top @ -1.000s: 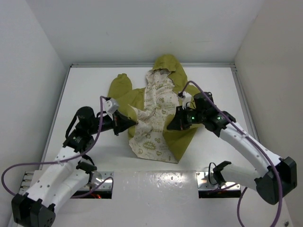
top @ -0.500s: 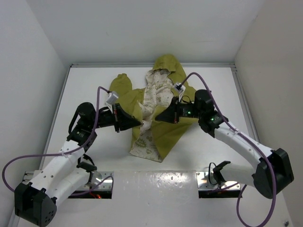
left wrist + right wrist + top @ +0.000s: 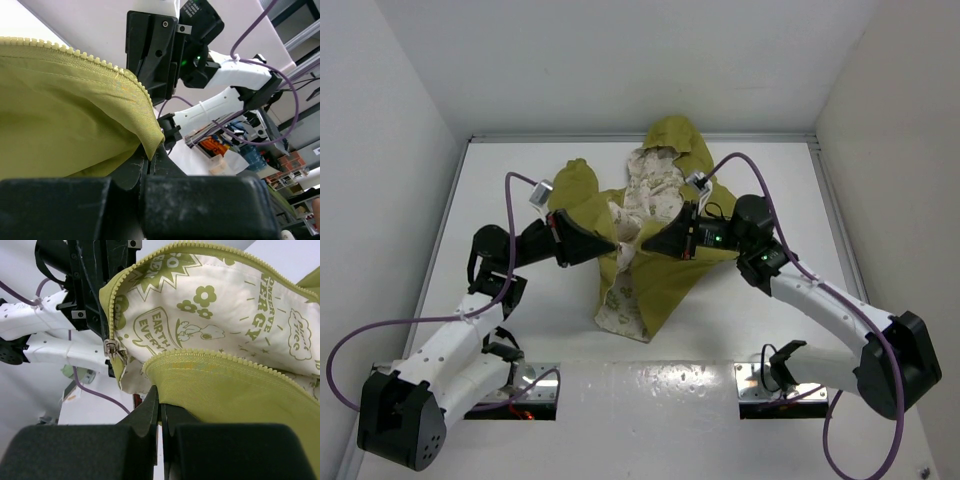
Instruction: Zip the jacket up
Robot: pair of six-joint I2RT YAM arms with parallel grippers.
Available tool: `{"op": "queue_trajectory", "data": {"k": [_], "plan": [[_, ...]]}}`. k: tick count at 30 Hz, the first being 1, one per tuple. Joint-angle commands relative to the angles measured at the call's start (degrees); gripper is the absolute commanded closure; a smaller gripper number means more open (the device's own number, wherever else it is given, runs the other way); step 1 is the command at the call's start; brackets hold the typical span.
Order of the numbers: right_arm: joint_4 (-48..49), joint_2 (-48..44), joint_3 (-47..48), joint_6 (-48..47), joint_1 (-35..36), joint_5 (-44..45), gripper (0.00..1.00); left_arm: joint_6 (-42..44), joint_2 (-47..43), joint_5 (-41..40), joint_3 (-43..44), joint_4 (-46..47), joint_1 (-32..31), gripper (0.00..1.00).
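Note:
The olive-green hooded jacket (image 3: 670, 280) lies open in the middle of the table, its cream printed lining (image 3: 655, 200) showing. My left gripper (image 3: 610, 247) is shut on the jacket's left front edge (image 3: 100, 125), its zipper teeth (image 3: 75, 52) running along the top. My right gripper (image 3: 648, 244) is shut on the right front edge (image 3: 240, 400). Both hold their edges lifted, tips close together. In the right wrist view the metal zipper slider (image 3: 111, 349) hangs on the opposite edge beside the lining (image 3: 225, 310).
The hood (image 3: 678, 135) points to the far edge and a sleeve (image 3: 575, 180) lies to the left. The white table (image 3: 490, 190) is walled on three sides. Purple cables (image 3: 740, 165) loop above both arms.
Both grippers have lifted and drawn the two front edges toward each other over the middle, folding the right panel over the lining. The lower hem has become narrower.

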Motion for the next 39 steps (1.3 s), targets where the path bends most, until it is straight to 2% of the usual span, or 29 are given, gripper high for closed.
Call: {"op": "queue_trajectory", "data": {"k": [1,28,39], "plan": [[5.34,-0.23,2.42,0.77,0.22,0.35,1.0,-3.58,-0.55,0.06,-0.27,6.22,0.54,1.0],[8.06,2.94,5.85,4.11,3.56,1.85,1.0,-6.57,-0.03,-1.52,-1.85,7.98,1.59,1.0],[7.8,3.29,6.64,5.52,3.48,1.59,1.0,-0.68,-1.08,-2.66,-1.85,2.01,1.59,1.0]]}}
